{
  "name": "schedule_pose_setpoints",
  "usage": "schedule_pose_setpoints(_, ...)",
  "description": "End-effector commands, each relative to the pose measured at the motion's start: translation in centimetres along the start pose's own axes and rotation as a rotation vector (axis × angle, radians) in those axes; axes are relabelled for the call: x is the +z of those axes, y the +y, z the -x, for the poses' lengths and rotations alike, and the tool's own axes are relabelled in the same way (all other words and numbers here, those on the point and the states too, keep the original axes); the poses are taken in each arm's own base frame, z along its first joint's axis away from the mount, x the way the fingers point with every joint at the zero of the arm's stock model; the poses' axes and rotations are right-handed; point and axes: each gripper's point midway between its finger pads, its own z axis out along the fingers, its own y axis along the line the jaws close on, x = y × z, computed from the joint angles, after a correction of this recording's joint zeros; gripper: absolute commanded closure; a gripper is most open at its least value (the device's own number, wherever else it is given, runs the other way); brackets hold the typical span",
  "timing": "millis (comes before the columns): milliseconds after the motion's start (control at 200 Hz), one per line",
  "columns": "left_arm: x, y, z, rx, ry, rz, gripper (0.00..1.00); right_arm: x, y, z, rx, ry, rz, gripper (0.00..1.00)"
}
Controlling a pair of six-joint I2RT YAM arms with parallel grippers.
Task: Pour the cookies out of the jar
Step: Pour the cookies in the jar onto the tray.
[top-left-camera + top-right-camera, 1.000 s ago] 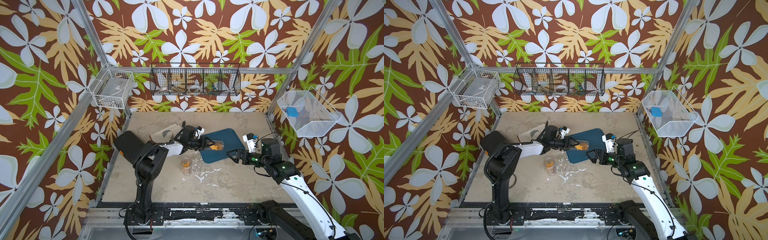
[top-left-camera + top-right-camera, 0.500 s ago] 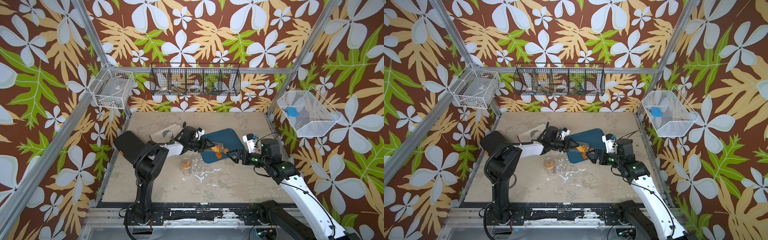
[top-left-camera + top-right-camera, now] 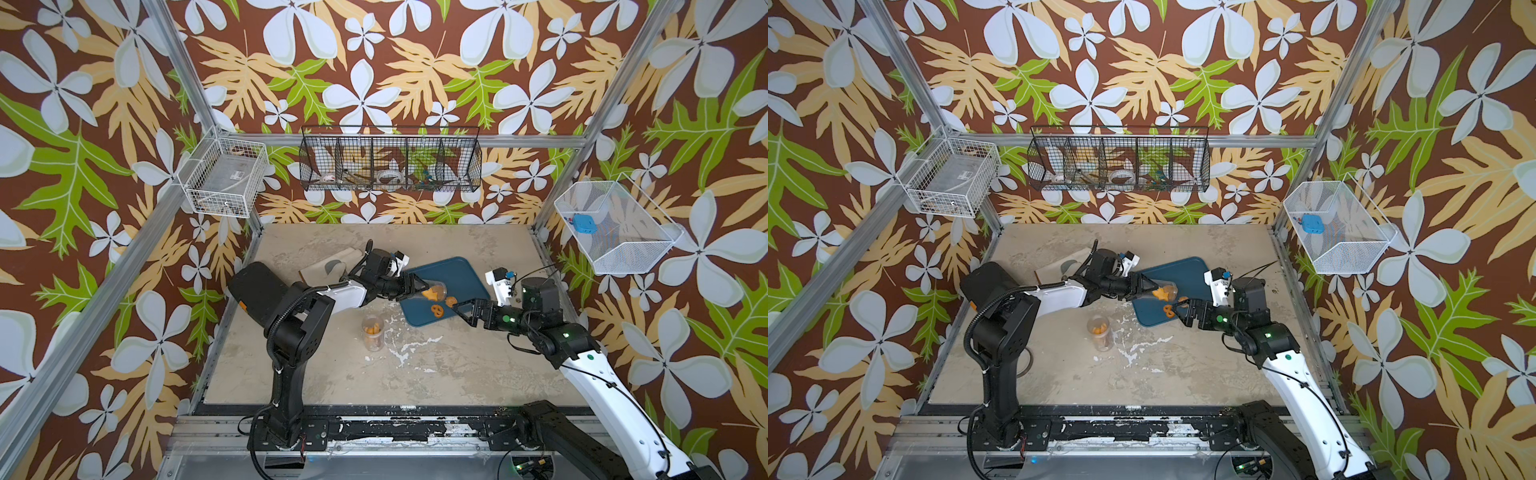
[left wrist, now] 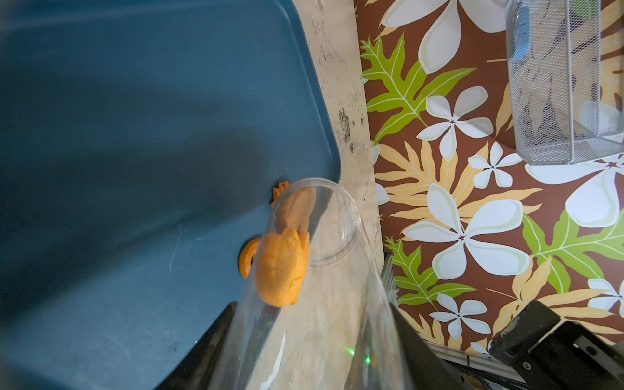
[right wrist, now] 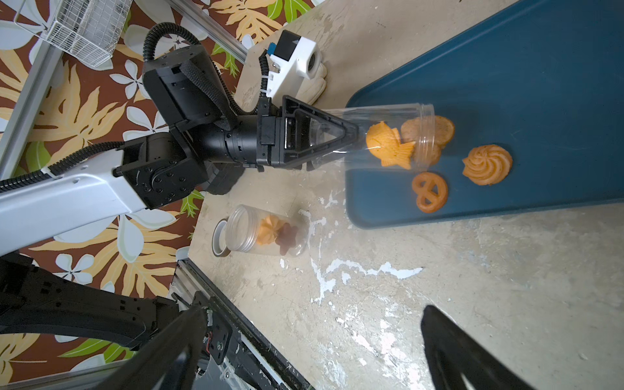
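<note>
The left claw (image 5: pixel 337 143) is clamped across the base end of a clear plastic jar (image 5: pixel 388 114), its two black fingers pressed against the jar's sides. The jar lies nearly level. Its long axis runs straight out from the claw toward the right edge of the mottled beige bench (image 3: pixel 457 374), with the open mouth tipped a little downward. The mouth hangs over the left end of a dark blue plastic tray (image 5: pixel 540 84), which sits right of the bench's centre.

Of the small orange and tan cookies, two are out on the tray just past the mouth: an orange pretzel (image 5: pixel 429 191) and an orange swirl (image 5: pixel 487 164). At least two are inside the jar, a ridged orange one (image 5: pixel 388 145) and a round tan one (image 5: pixel 429 130) that pokes partly past the rim. In the left wrist view both rest on the jar's lower wall at the lip.

What is left to pour therefore lies forward of the left claw, along the jar's axis, at the end farthest from the grip. A steeper downward tip of the mouth looks like what would free it.

The right claw (image 3: pixel 461 312) is spread wide and empty at the tray's front edge, just beside the pretzel and apart from the jar.

A second clear jar (image 3: pixel 372 332) with cookies inside stands toward the bench's front edge, well apart from both claws.
</note>
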Motion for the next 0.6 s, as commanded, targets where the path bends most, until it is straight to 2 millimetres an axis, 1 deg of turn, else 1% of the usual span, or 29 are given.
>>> schedule_pose_setpoints(0, -0.2, -0.3, 0.3, 0.035, -0.012, 0.016, 0.61, 0.0, 0.3, 0.4, -0.014, -0.015, 0.015, 0.00)
schedule_pose_setpoints(140, -0.6, 0.1, 0.6, 0.069, -0.019, 0.085, 0.61, 0.0, 0.4, 0.4, -0.012, -0.015, 0.016, 0.00)
schedule_pose_setpoints(435, -1.1, 0.0, 1.3, 0.147, -0.005, 0.176, 0.61, 0.0, 0.2, 0.6, -0.003, -0.020, 0.005, 0.00)
schedule_pose_setpoints(475, -1.2, 0.0, 1.3, 0.149, -0.006, 0.182, 0.61, 0.1, -0.3, 0.6, 0.007, -0.015, -0.022, 0.00)
schedule_pose_setpoints(595, -1.3, 0.0, 1.3, 0.156, -0.003, 0.189, 0.61, -0.2, -3.9, 0.5, 0.032, -0.006, -0.230, 0.00)
